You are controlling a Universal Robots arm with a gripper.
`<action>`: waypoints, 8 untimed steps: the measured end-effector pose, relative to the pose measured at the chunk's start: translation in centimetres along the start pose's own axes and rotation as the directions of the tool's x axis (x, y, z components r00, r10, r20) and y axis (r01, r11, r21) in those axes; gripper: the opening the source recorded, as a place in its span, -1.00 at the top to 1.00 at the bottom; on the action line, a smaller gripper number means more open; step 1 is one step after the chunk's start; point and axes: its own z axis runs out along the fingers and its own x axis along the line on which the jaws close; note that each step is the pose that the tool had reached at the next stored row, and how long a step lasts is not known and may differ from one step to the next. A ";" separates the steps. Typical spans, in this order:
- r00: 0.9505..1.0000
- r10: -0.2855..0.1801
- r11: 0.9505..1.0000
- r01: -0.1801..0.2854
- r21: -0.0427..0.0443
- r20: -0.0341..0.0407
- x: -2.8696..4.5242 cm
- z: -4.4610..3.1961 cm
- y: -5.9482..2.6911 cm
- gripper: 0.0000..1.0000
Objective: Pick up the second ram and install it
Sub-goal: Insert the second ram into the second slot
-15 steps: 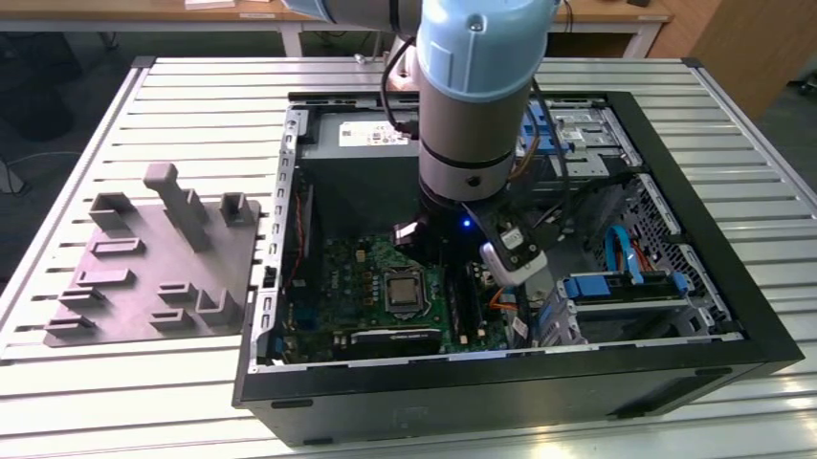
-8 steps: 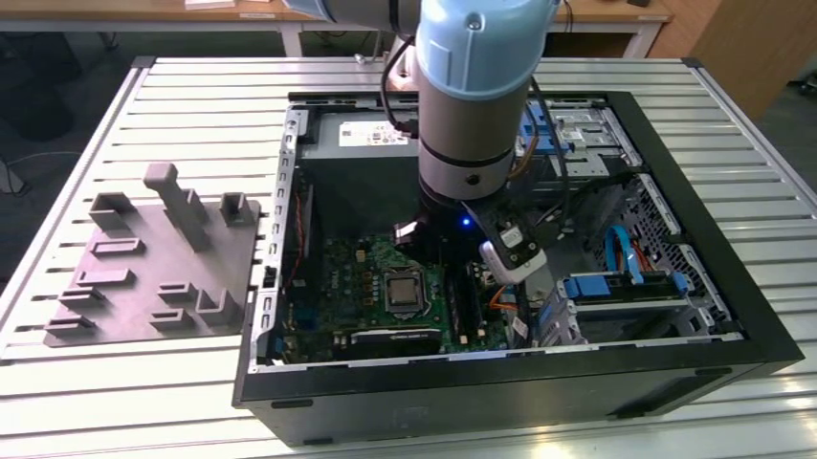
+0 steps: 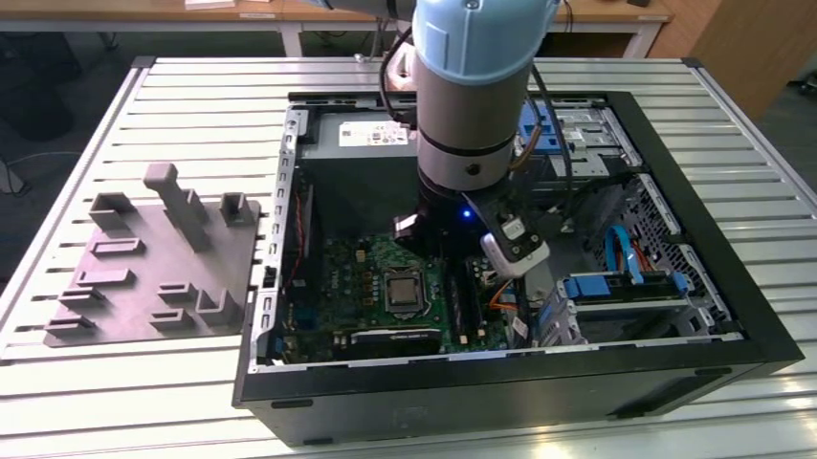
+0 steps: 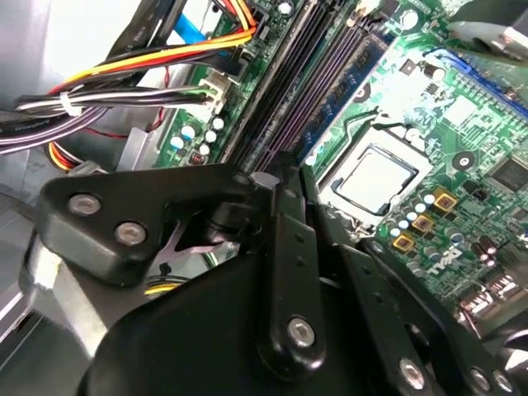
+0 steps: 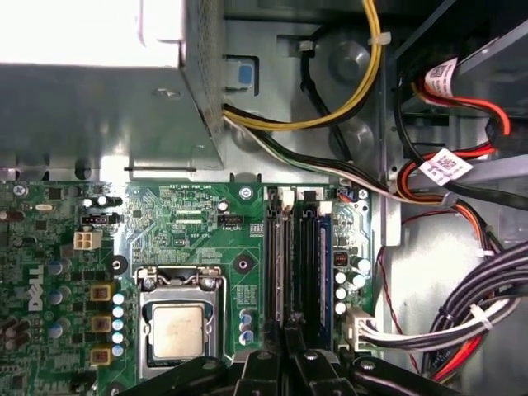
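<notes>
Your tool (image 5: 285, 363) sits low over the memory slots, apparently clenched on the second ram (image 5: 286, 326) edge-on beneath it. Beside it lies the other stick (image 5: 324, 272), then the processor (image 5: 177, 330). Cable bundles (image 5: 462, 318) crowd one flank; the case wall (image 3: 715, 191) rises beyond

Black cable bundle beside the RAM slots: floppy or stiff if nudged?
Likely floppy: the black cable bundle curves loosely. A white tie binds it, so it would probably shift as one mass and spring back. Its white connector appears plugged in beside the memory slots, so a push may tug that.
</notes>
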 end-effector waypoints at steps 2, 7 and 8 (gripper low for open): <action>1.000 0.000 1.000 0.000 0.000 0.000 0.00 -0.02 -0.14 0.73; 1.000 0.001 1.000 -0.001 0.000 0.000 -0.03 -0.03 -0.52 0.73; 1.000 0.002 1.000 -0.002 0.000 0.000 -0.03 -0.02 -0.52 0.73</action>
